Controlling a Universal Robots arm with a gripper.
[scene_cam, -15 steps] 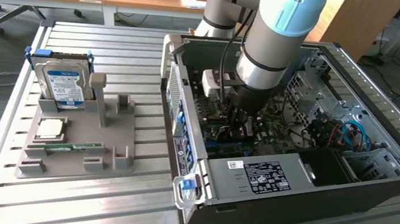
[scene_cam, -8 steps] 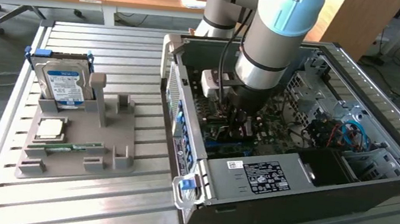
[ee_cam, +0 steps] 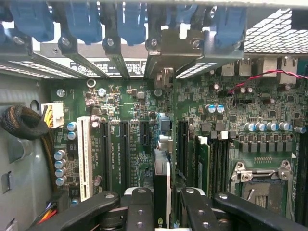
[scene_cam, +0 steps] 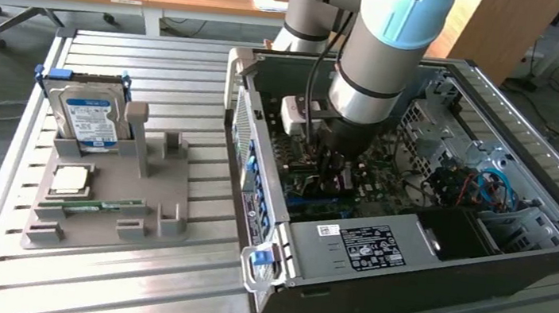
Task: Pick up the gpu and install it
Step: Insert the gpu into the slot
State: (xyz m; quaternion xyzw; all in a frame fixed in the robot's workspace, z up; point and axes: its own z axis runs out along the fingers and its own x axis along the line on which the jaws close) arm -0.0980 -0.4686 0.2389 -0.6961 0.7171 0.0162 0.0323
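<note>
Gpu stands on edge between the fingers of the claw, a thin dark card seen along its narrow side, its long axis running away from the wrist camera toward the rear bracket slots of the case. The claw is clamped on the gpu, one dark finger on each face of the card, so the card sits directly under the wrist rather than off to either side.

Under the card lies the green motherboard, and the card's lower edge looks lined up along the dark expansion slots that run the same way as the card; I judge it to be over or entering one of them, but whether it is seated cannot be told. A white slot lies further off, parallel to it.

From the exterior view, the arm reaches straight down into the open computer case, with the claw low over the board. Well apart, at that view's left, a grey holder on the worktop carries the hard drive with blue label and a green memory stick.
</note>
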